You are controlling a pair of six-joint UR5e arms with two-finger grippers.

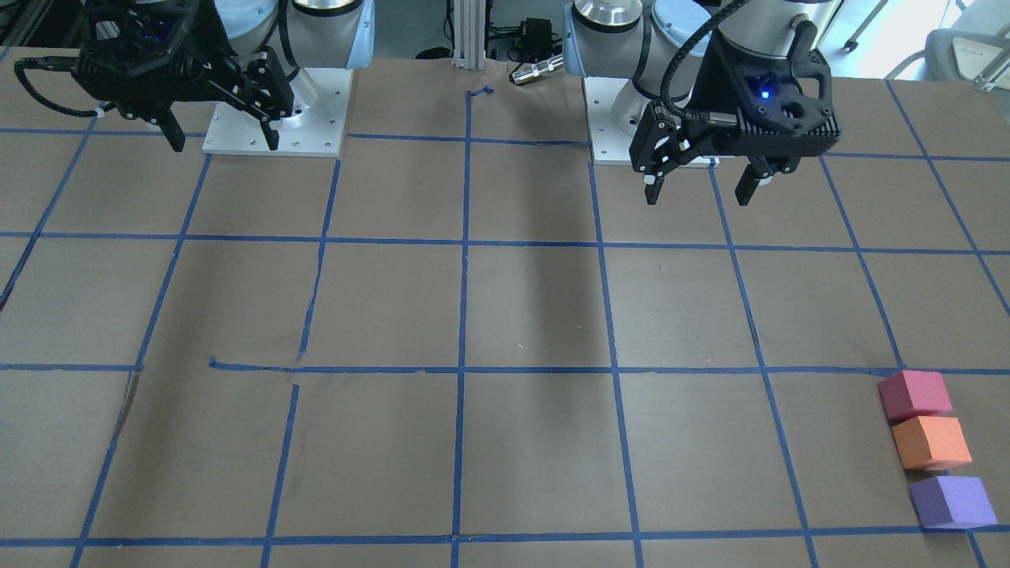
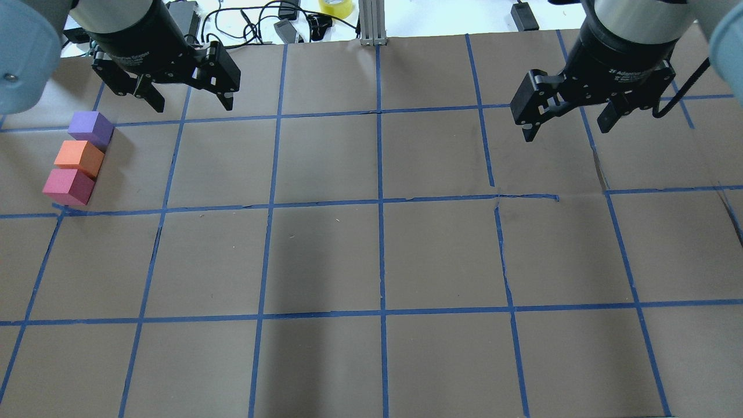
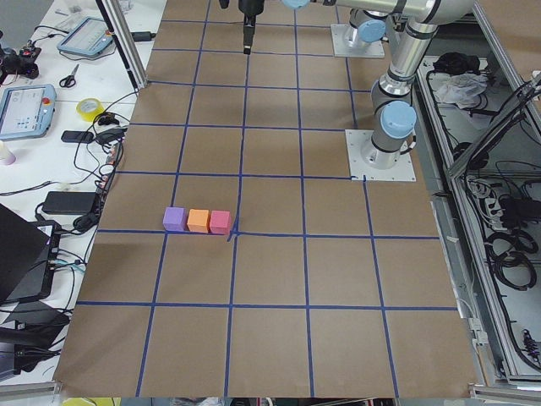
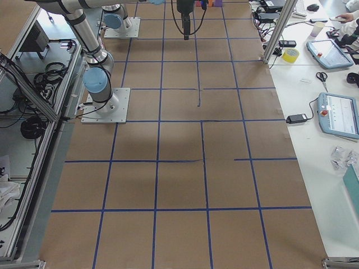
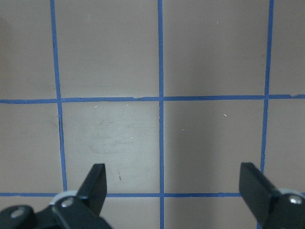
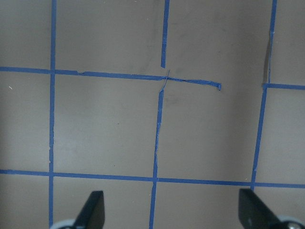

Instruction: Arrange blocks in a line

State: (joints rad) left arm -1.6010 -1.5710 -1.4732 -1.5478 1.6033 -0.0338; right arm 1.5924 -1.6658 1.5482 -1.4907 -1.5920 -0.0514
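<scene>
— Brown paper over the table [image 2: 377, 255], gridded with blue tape [image 2: 380, 203]. Starting at left gripper [image 2: 191, 103]: spread wide, holding nothing, hanging above bare paper. Same for right gripper [image 2: 566, 129]: wide, empty, well apart from any block.

— And outward from left gripper?

— Near it, toward the table's left end: purple block [image 2: 90, 129], orange block [image 2: 78, 158], red block [image 2: 68, 186]. Set side by side in one straight row, touching or nearly so, close to a tape crossing.

— Finished, then?

— Seems so. Hard to see anything left to line up, except perhaps closing a slight gap next to purple.

— Anything in the way?

— Nothing between grippers and row. Beyond the far edge, only cables [image 2: 249, 23], a yellow tape roll [image 2: 336, 7] and a post [image 2: 371, 23], off the working area.
</scene>
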